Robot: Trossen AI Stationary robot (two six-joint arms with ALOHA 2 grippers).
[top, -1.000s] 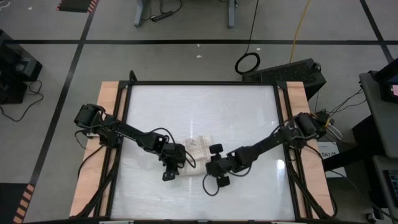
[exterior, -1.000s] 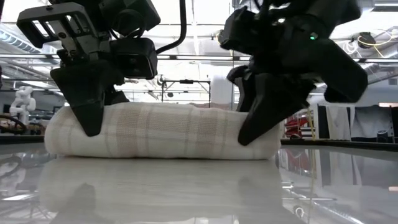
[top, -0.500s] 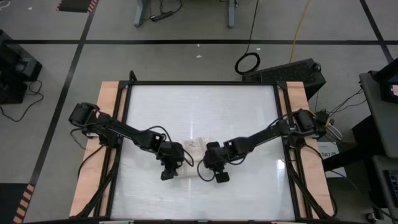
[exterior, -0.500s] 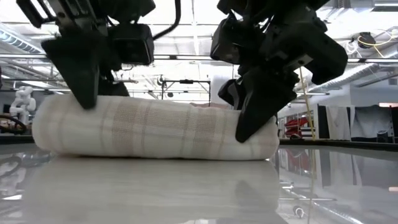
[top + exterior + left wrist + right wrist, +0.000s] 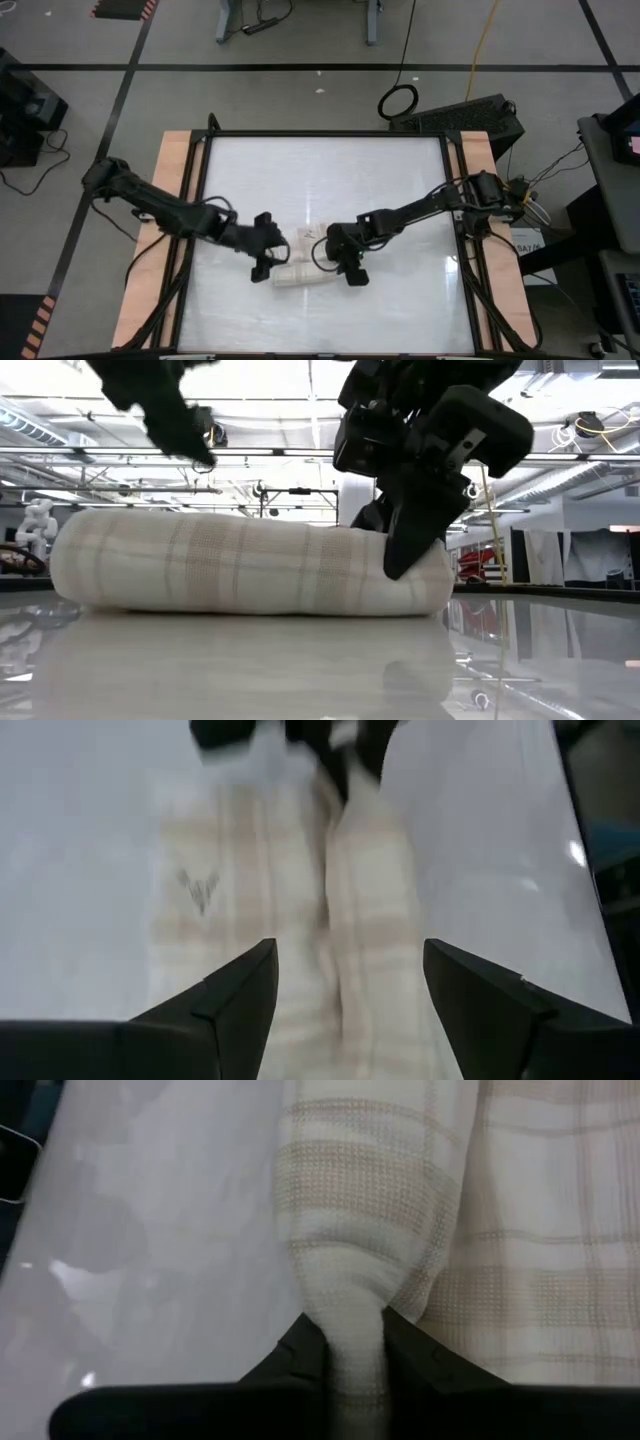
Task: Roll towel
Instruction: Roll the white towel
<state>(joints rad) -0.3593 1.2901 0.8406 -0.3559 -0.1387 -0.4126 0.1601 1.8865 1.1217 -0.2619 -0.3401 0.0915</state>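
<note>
The towel (image 5: 300,273), cream with beige checks, lies as a roll (image 5: 250,565) along the table's near middle, resting on its underside. A flat stretch of it (image 5: 230,890) still shows beside the roll in the left wrist view. My left gripper (image 5: 345,995) is open and hangs above the roll's left end (image 5: 165,410) without touching it. My right gripper (image 5: 355,1345) is shut on the towel at the roll's right end (image 5: 410,535). My right gripper pinches a raised fold of the towel's outer layer (image 5: 352,1295) between its two fingers (image 5: 305,1352), at the roll's right end. The fingers come from above, slanting down. The cloth bunches narrow where they meet it. The roll stays on the table.
The glossy white tabletop (image 5: 330,170) stretches bare behind the towel, inside a black frame with wooden side strips (image 5: 175,160). A black box (image 5: 470,115) and cables lie beyond the far right corner, on the floor.
My left gripper has opened, let go of the towel's left end and risen clear, drawing back toward the table's left. My right gripper has stayed in place. The towel has rolled further toward the near edge, and less flat cloth shows.
</note>
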